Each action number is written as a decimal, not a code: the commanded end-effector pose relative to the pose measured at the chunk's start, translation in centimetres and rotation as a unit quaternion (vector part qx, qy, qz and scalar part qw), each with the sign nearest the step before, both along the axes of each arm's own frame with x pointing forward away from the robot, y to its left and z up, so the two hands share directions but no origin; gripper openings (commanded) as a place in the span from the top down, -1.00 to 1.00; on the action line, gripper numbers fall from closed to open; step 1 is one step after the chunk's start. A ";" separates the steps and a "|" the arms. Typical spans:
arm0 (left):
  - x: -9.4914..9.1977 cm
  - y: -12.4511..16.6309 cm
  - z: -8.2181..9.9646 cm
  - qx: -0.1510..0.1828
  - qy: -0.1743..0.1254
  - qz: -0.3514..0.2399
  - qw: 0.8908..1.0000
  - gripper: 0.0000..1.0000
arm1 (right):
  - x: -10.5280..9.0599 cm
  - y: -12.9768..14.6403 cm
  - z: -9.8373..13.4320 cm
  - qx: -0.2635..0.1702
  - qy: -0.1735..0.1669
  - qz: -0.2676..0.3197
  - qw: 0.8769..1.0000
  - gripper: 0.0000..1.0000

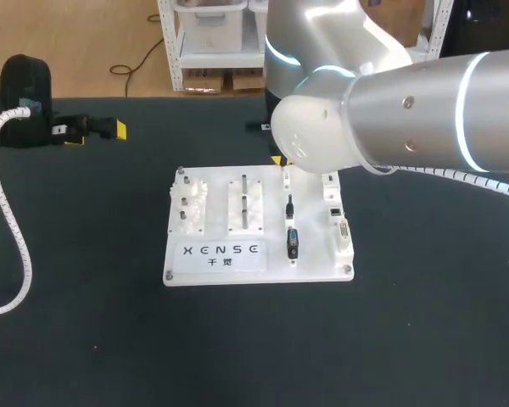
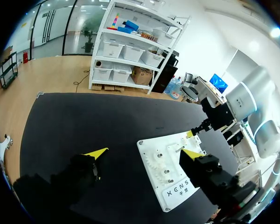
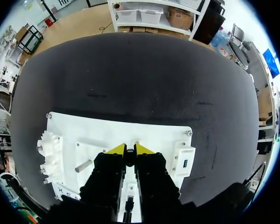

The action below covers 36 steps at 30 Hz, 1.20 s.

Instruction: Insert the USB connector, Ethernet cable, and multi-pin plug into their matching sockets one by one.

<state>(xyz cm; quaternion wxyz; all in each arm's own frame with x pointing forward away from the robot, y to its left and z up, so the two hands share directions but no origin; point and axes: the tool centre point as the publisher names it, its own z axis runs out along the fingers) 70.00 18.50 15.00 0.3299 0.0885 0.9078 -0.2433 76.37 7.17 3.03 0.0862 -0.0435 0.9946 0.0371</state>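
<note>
A small dark connector (image 3: 129, 158) sits pinched btwn the yellow tips of the right gripper (image 3: 130, 148), which is clenched on it at the far end of the white board's (image 3: 107, 130) middle slot; connector type can't be made out. Nearer along that slot lie a black plug (image 1: 290, 208) and the blue-faced multi-pin plug (image 1: 293, 242), w/ the socket block (image 1: 335, 212) just beside them at the board's right edge. The left gripper (image 1: 93, 129) hangs w/ fingers spread wide over the black table (image 1: 85, 322), well apart from the board.
</note>
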 end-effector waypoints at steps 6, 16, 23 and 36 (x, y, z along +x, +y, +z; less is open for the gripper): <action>0.0 0.0 0.0 0.000 0.000 0.000 1.000 -1.00 | -0.5 -1.1 1.0 0.002 -0.008 -0.003 1.000 0.91; 0.0 0.0 0.0 0.000 0.000 0.000 1.000 -1.00 | -1.0 -4.0 1.6 0.005 -0.017 -0.011 1.000 0.89; 0.0 0.0 0.0 0.000 0.000 0.000 1.000 -1.00 | -1.6 -6.0 1.1 0.006 -0.018 -0.018 1.000 0.90; 0.0 0.0 0.0 0.000 0.000 0.000 1.000 -1.00 | -2.3 -7.7 0.7 0.010 -0.017 -0.026 0.999 0.91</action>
